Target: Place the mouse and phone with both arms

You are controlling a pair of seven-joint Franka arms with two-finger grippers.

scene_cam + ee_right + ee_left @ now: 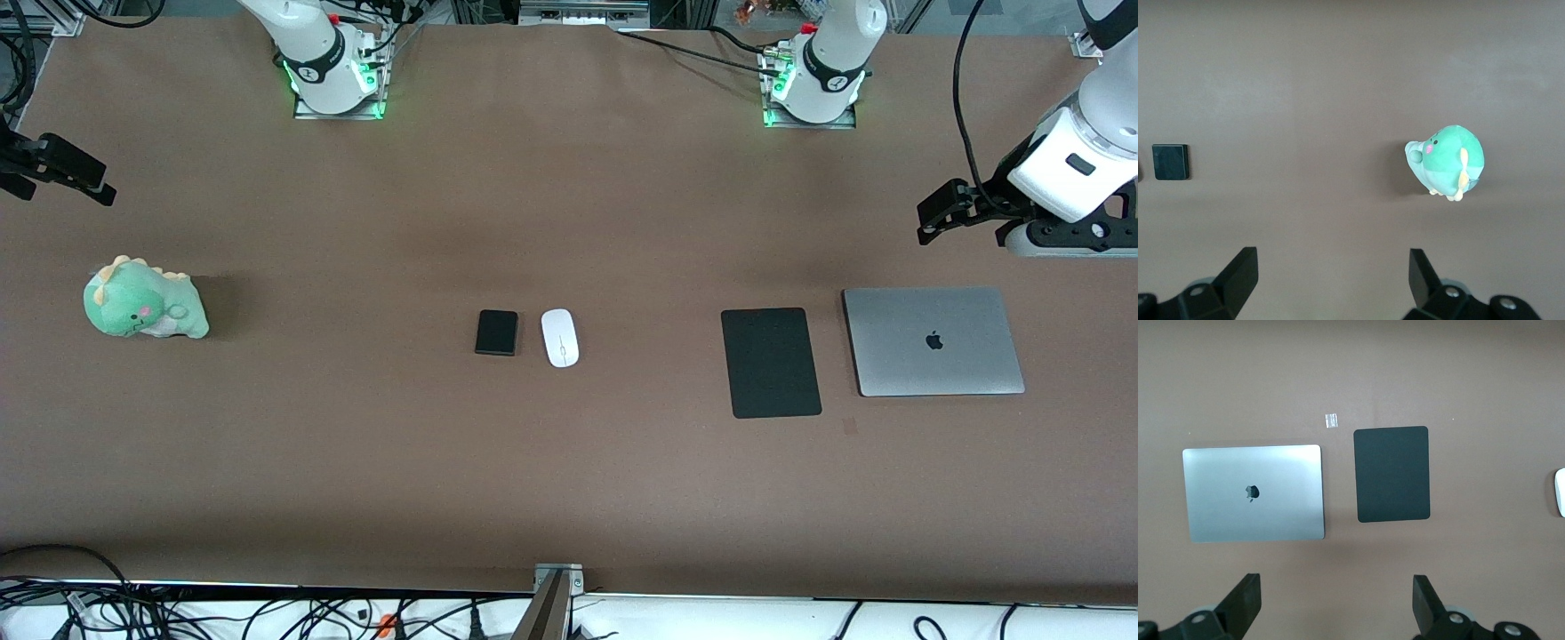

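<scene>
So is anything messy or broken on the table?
Nothing looks broken or spilled. The phone and mouse lie side by side, the mouse pad slightly askew beside the closed laptop. Only the dinosaur plush seems odd among desk things.

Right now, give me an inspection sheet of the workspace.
Surface: brown table, flat.
Job's things: phone and mouse side by side mid-table, apart, untouched.
Clutter: mouse pad and closed laptop toward the left arm's end; plush dinosaur toward the right arm's end.
Tools: left tool open, over table near laptop; right tool open, over table near plush. Both empty.
Cables: bundles below the table's front edge.
Surroundings: metal frames and equipment beyond the table's edges.
</scene>
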